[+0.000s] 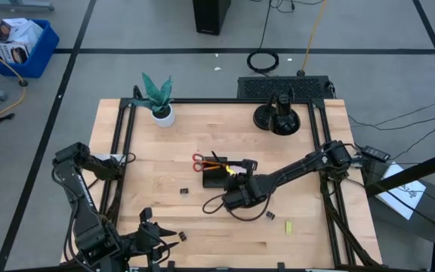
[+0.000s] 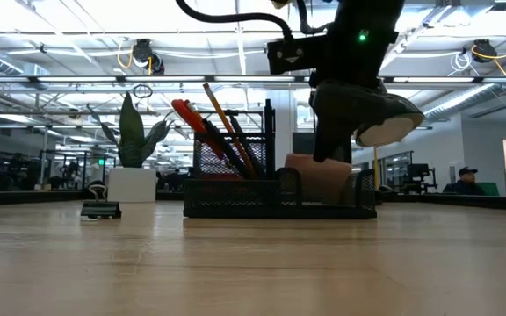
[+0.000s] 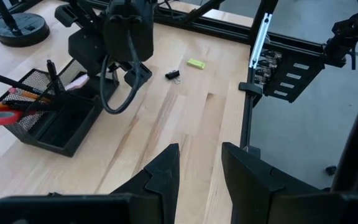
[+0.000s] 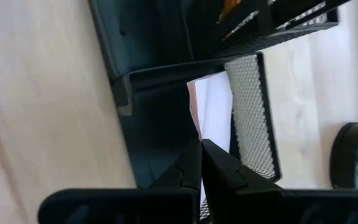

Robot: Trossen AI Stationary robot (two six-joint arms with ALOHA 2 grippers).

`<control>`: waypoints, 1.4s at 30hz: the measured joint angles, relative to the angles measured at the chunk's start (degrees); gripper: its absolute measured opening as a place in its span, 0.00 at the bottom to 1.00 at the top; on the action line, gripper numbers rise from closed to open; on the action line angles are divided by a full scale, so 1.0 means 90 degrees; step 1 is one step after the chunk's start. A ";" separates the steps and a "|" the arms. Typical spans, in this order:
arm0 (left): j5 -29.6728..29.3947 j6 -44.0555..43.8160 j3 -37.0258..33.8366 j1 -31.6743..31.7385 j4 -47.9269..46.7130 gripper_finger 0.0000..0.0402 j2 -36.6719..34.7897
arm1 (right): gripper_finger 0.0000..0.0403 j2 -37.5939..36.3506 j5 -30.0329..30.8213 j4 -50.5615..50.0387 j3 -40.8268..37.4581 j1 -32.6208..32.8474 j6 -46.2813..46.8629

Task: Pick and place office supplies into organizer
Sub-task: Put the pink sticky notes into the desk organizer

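Pale wood planks make up the table (image 1: 165,162), which sits inside a dark frame on a grey floor, with a potted plant (image 1: 158,99) at the far left and a round black stand base (image 1: 279,118) at the far right.

Near the middle stands the black mesh organizer (image 1: 222,175). Judging by what it already holds, the job looks well over halfway: the red-handled scissors (image 2: 191,118), orange pencils (image 2: 227,123) and black pens (image 3: 14,79) lean together in its tall cup, and the pink sticky-note pad (image 4: 211,106) lies in a low compartment beside it.

The right gripper (image 4: 201,163) hangs right over that low compartment, fingers pressed together with nothing between them, tips just above the pad. My reading is that the pad is in place and this arm has no load.

What is left appears to be the small loose items on the wood. 1 binder clip (image 1: 184,192) lies to the left of the organizer, another (image 1: 269,216) lies near the right arm on the front side, and a third (image 1: 180,236) sits near the front edge close to the left arm. A small yellow-green piece (image 1: 288,225) rests just beside the second clip. So 4 small things are not yet in.

The left gripper (image 3: 199,163) waits at the front left corner, fingers partly apart and holding nothing.
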 joint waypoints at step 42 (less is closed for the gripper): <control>0.0002 0.0175 0.0001 -0.0007 0.0009 0.31 -0.0002 | 0.00 0.0464 -0.0671 0.0352 -0.0007 0.0051 0.0005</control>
